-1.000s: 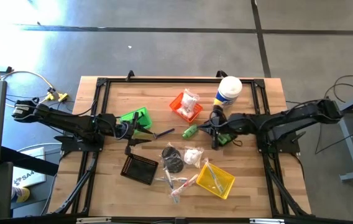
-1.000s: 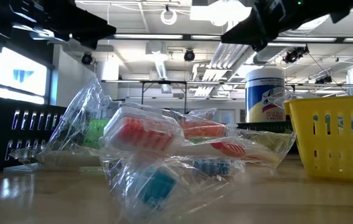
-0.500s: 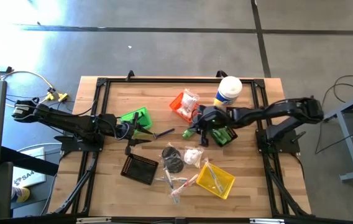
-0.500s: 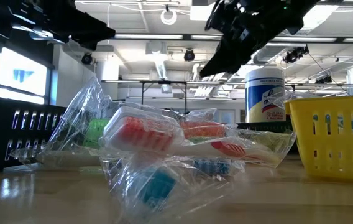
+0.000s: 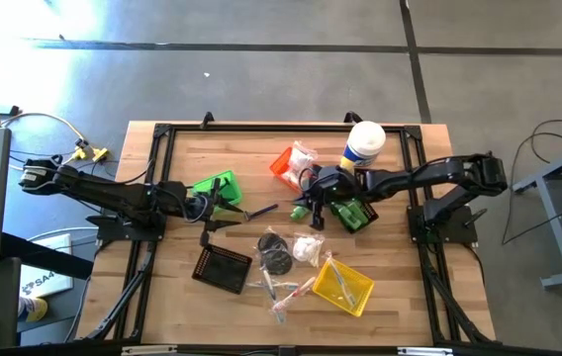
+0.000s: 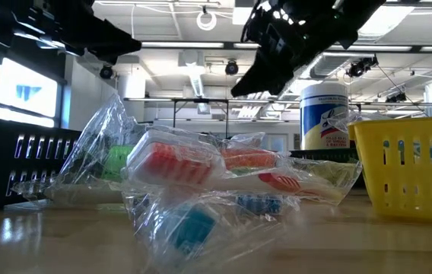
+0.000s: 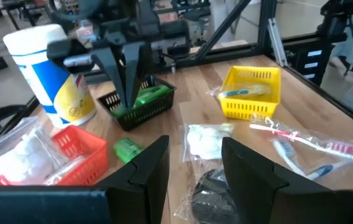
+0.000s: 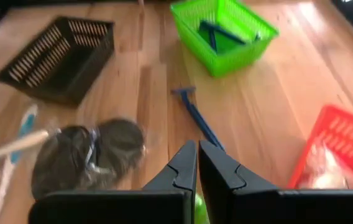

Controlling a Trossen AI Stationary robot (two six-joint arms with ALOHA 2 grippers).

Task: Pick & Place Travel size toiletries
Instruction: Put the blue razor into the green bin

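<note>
High view: the right pincer, fingers together and empty, hovers over a green mini bottle on the counter. The left pincer, fingers apart, waits beside the green bin.

Right wrist view: a blue razor lies near the green bin.

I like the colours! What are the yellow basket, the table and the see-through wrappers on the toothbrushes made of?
The yellow basket looks like moulded plastic: smooth, glossy, with even slots in its walls. The table looks like wood: pale planks with grain lines and a soft sheen. The toothbrush wrappers look like thin clear plastic film: they crinkle and catch the light. I cannot be sure from looks alone.
</note>
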